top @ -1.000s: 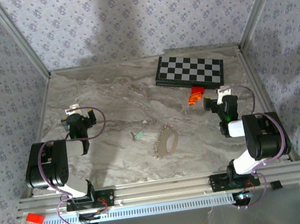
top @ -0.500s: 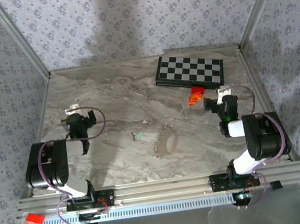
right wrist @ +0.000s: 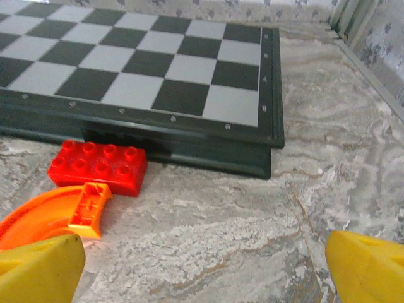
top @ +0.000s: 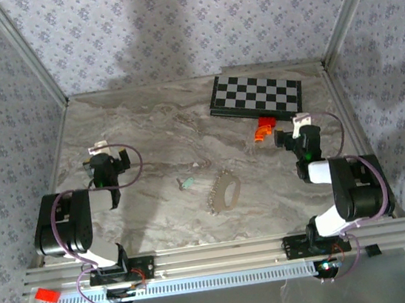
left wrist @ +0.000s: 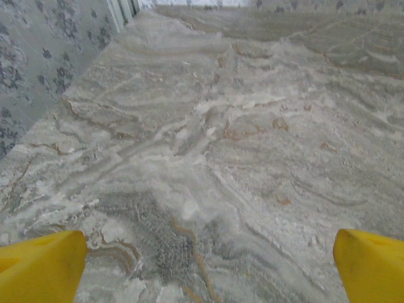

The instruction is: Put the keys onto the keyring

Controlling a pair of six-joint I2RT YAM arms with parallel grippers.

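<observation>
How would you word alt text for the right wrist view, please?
A chessboard lies on a marble table, with a red brick and a curved orange piece before its near edge. The right end effector is open, yellow fingers in the bottom corners.

One key (top: 186, 183), one keyring (top: 225, 191), one chessboard (top: 255, 96), one red brick (right wrist: 98, 167) and one orange curved piece (right wrist: 38, 218) — five loose things — plus two arms, left arm (top: 70, 225) and right arm (top: 353, 191).
</observation>
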